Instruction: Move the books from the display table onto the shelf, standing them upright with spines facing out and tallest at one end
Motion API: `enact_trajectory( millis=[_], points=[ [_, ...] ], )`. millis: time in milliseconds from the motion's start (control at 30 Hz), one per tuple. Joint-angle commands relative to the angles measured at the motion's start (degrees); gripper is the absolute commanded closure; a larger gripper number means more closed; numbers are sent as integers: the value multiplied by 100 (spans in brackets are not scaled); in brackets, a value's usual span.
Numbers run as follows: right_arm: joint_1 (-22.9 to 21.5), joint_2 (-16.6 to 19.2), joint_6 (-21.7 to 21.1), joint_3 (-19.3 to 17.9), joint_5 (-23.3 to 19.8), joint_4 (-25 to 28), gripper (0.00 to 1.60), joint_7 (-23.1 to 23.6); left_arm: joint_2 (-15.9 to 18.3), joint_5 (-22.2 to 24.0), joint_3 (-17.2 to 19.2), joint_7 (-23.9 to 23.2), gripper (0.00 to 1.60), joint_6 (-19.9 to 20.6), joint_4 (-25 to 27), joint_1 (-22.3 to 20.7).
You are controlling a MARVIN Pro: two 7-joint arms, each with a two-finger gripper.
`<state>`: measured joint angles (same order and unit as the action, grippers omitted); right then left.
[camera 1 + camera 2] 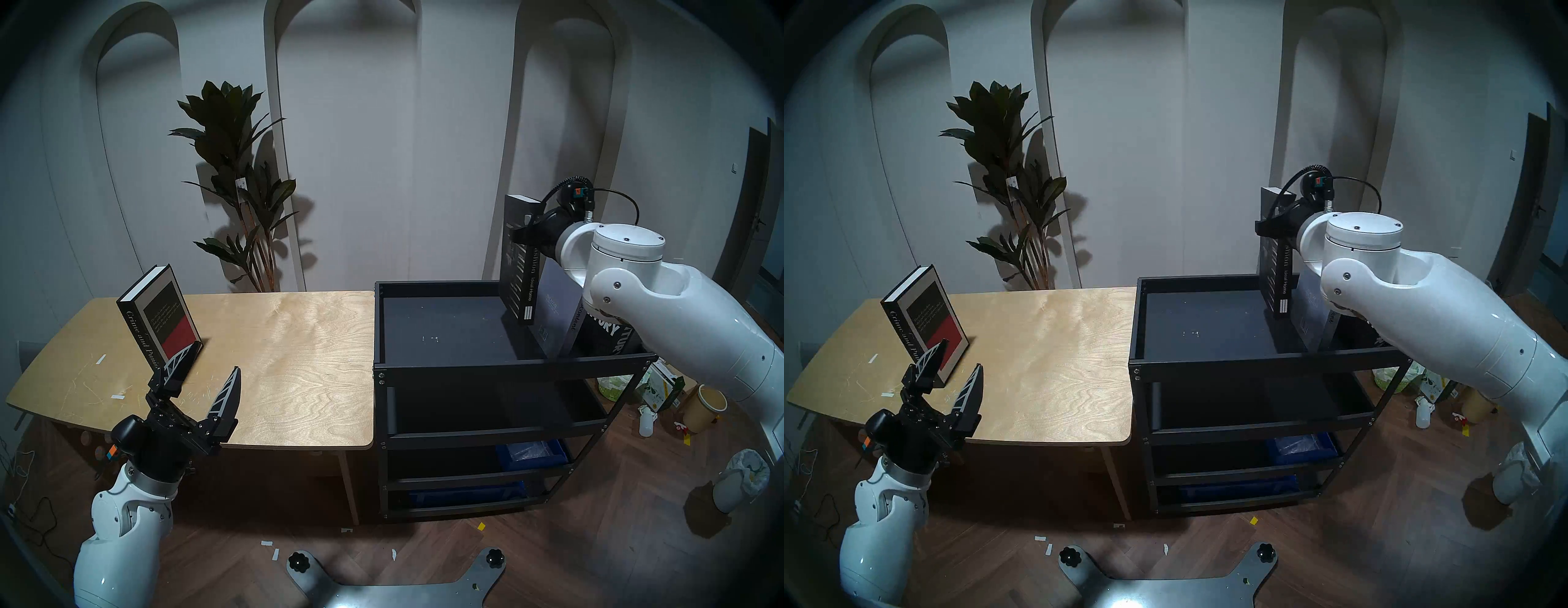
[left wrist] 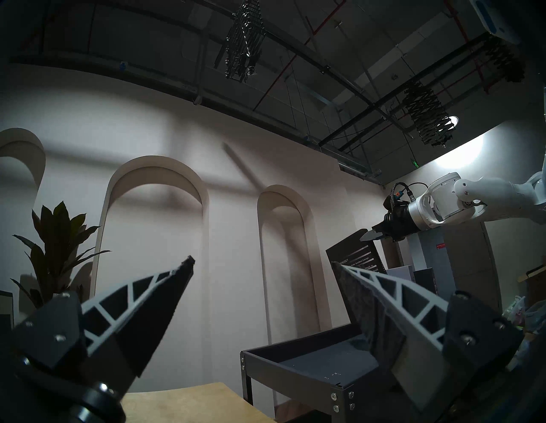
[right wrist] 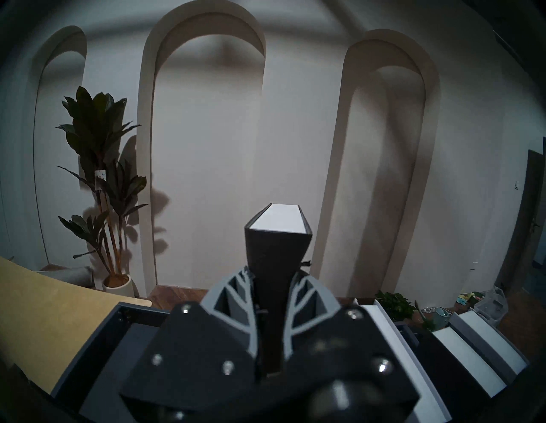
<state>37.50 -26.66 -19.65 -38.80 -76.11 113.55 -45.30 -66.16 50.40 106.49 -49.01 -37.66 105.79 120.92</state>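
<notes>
On the black cart's top tray [image 1: 441,339], the tall Fashion book [image 1: 518,271] was pinched upright between the right gripper [image 1: 524,231] jaws, high on its spine, and could be toppled onto the leaning books [image 1: 564,314] beside them if released unsquared, while Crime and Punishment [image 1: 159,316] was left on the plywood table [image 1: 297,361] just beyond the spread left gripper [image 1: 205,373] jaws.

The right arm [image 1: 679,305] hides most of the Century book [image 1: 611,335].

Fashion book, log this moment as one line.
Fashion book: upright, right gripper shut on it | shelf: three books | left gripper: open
</notes>
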Motion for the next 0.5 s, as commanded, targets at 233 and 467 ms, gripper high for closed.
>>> enact_trajectory(
  millis=[233,467],
  points=[
    [414,1089,-105,-399,-378,647,160,863,-231,-392,-99,238,0,-182,410,7],
    [559,1484,200,-438,-561,1026,160,1516,-385,-795,11,514,0,-270,577,85]
  ],
)
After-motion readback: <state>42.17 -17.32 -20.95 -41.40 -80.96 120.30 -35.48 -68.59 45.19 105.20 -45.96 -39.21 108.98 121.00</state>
